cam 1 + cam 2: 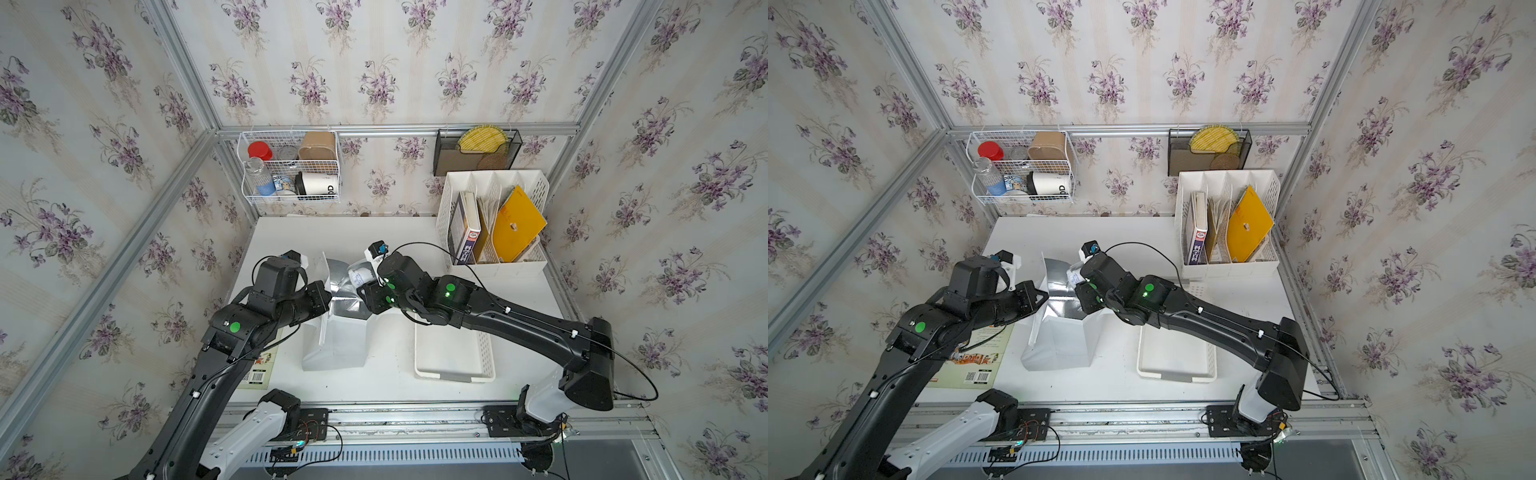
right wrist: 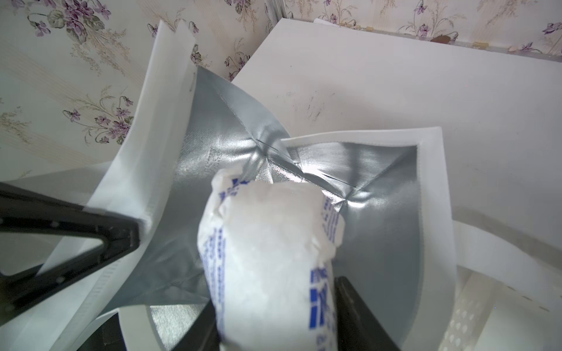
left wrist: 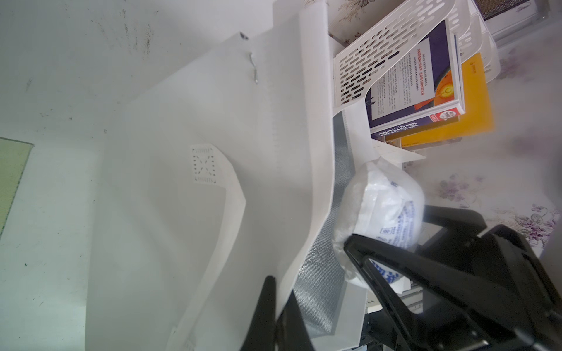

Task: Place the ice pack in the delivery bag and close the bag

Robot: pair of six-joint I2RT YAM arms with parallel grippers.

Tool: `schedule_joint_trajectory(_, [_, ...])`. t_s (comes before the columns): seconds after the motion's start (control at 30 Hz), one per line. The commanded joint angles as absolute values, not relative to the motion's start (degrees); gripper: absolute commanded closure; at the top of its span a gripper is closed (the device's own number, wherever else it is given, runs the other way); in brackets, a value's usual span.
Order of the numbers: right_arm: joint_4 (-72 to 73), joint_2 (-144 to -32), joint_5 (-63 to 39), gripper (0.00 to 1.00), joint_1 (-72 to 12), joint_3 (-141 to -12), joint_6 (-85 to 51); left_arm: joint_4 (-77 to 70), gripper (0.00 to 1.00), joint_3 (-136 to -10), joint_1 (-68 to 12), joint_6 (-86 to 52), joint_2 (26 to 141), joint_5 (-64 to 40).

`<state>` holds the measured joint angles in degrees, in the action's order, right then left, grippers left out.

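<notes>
Both top views: white tote-style delivery bag with silver foil lining stands mid-frame on the white table, mouth spread open. Left gripper, arm from lower left, is clenched on the mouth's left rim. Right gripper, arm from the right, grasps the soft translucent whitish ice pack with blue print. Pack sits at the mouth's upper-right edge, over the foil, held and not released. Low white perforated plastic tray is just right of the bag, under the right arm. White slotted file rack holding a yellow folder is in the table's upper-right corner. Printed book lies flat at the table's left edge, partly under the left arm.

Left wrist view: two black fingers pinched together with the bag's white wall between them. Flat white strap handle lies against the outer wall. Pack is right beside the foil inner face; touching or not, can't tell. Right gripper's jaws are closed on it.

Right wrist view: pack fills the centre, clamped between both black fingers, free end pointing into the foil-lined opening. Left gripper nips the opposite rim. Tray's perforated wall is just beside the bag.
</notes>
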<state>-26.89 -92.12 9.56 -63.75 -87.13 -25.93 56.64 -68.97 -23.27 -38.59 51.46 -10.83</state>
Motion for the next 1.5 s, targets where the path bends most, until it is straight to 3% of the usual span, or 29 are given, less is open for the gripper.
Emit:
schedule_joint_trajectory(0.0, [-24.67,-92.40,10.02,0.69,-63.77,-88.73,-25.69,56.97,1.00,-68.89,-23.20,-38.56,51.50,-10.66])
schedule_joint_trajectory(0.23, [-25.48,-95.39,14.27,0.67,-63.76,-88.96,-24.88,56.56,1.00,-68.88,-23.16,-38.68,51.65,-11.27])
schedule_joint_trajectory(0.57, [-27.74,-100.01,10.88,0.59,-64.00,-90.05,-25.17,56.86,1.00,-68.78,-23.20,-38.15,51.60,-10.66])
schedule_joint_trajectory(0.7, [-28.02,-100.02,10.43,0.47,-64.03,-90.17,-25.31,56.78,1.00,-68.93,-23.20,-37.98,51.65,-10.28])
schedule_joint_trajectory(0.9, [-27.54,-98.32,12.00,0.13,-64.18,-90.24,-25.18,56.51,1.00,-68.92,-23.20,-38.13,52.06,-10.86])
schedule_joint_trajectory(0.97, [-26.31,-96.15,13.74,0.08,-64.26,-89.77,-24.82,56.49,1.00,-68.97,-23.20,-38.14,51.97,-10.98])
schedule_joint_trajectory(1.23, [-21.98,-84.03,25.68,0.04,-64.18,-82.45,-24.38,57.18,1.00,-69.32,-23.20,-38.13,51.35,-10.47])
schedule_joint_trajectory(1.47, [-27.01,-85.37,28.04,0.05,-63.11,-81.20,-27.95,57.87,1.00,-69.18,-23.20,-38.19,50.62,-10.02])
